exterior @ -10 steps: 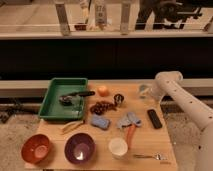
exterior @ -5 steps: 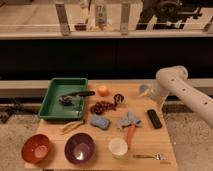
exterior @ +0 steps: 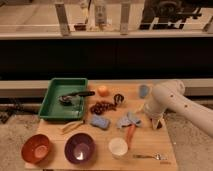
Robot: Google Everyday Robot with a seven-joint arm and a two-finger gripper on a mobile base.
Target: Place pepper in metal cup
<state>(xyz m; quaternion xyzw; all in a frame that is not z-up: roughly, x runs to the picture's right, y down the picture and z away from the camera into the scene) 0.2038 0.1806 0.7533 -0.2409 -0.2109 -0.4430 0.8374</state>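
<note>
Camera view, left side: a green tray (exterior: pixel 50 102) holds a dark-handled tool (exterior: pixel 76 95) at the back-left of the wooden table (exterior: pixel 165 145); a red-brown bowl (exterior: pixel 36 148) and a purple bowl (exterior: pixel 80 147) sit at the front edge.
Middle: a round orange fruit (exterior: pixel 102 90) stands just right of the tray, with a dark cluster like grapes (exterior: pixel 101 107) and a blue sponge (exterior: pixel 100 121) in front of it.
Metal cup (exterior: pixel 119 99): small, dark and upright, between the fruit and the light blue cup (exterior: pixel 144 91); what is inside it cannot be told.
Pepper (exterior: pixel 130 134): lies flat, running front to back. Its far end is at a grey-blue object (exterior: pixel 128 119) and its near end is just beside the white cup (exterior: pixel 118 147). It is near the metal cup, which sits behind it, but not touching it.
Pepper, handling: probably light and stiff, with smooth skin that may slip; being long and slim, it may roll or swing when lifted.
Pepper, hold: best taken across its mid-length, clear of the white cup and the grey-blue object.
Pepper, fit: judged longer than the cup is wide, so it must go in end first.
Gripper (exterior: pixel 153 120): hangs low over the table's right side, right of the pepper and apart from it, carrying nothing visible; it is wide open.
</note>
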